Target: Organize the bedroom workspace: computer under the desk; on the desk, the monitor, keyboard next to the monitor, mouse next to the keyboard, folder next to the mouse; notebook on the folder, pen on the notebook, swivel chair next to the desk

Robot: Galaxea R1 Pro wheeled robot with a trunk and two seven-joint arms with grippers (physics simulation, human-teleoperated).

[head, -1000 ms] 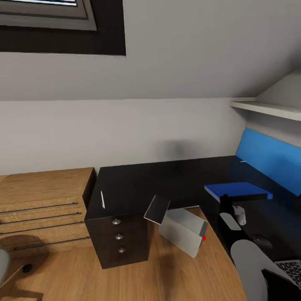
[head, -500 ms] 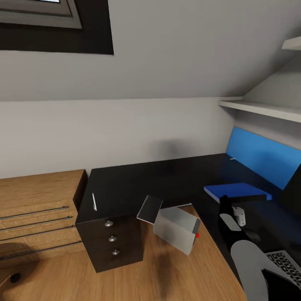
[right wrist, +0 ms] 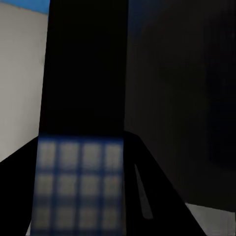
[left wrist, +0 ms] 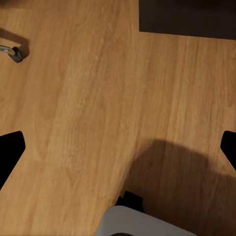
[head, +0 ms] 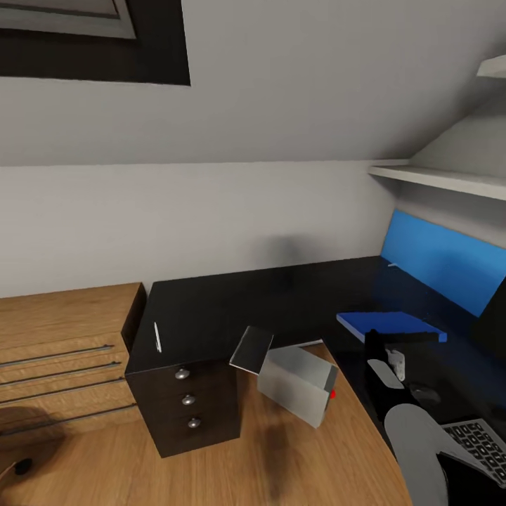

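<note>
The right gripper (head: 383, 342) holds the blue folder (head: 390, 325) above the black desk (head: 232, 302); the right wrist view shows its fingers closed on a dark slab. Just beside the right forearm lie the mouse (head: 424, 393) and, nearer the robot, the keyboard (head: 478, 443). Left of the claw, the grey computer (head: 296, 384) leans tilted on the oak floor (head: 281, 457). The left gripper's fingertips (left wrist: 11, 152) stand wide apart over floorboards.
</note>
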